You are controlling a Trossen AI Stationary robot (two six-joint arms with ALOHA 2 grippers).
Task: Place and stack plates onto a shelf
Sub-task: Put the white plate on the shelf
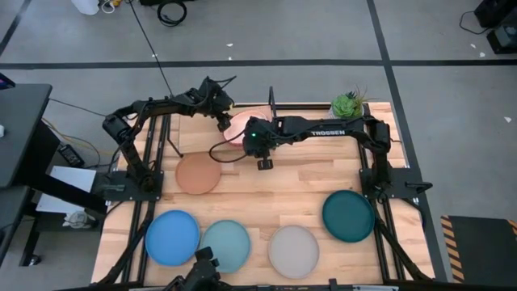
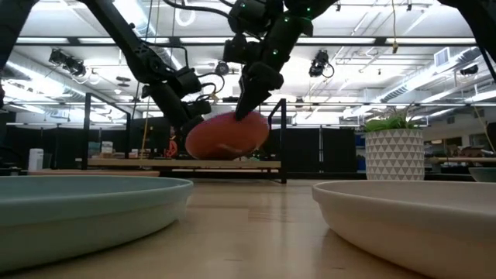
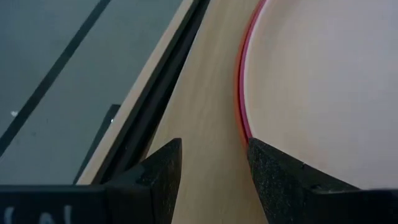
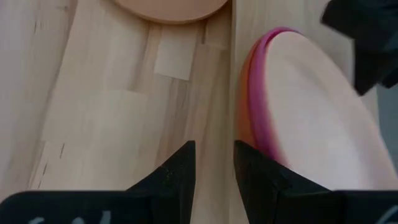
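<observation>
Slatted wood formed the table, with a shelf at its far edge. Both arms reached over that shelf. The left gripper stood part open, straddling the rim of the stacked plates and gripping nothing. The right gripper pointed down just beside the stack, jaws narrowly apart, empty. In the low view the stack sat tilted.

I count five plates lying loose on the tabletop: tan, blue, pale blue, grey, dark teal. One potted plant.
</observation>
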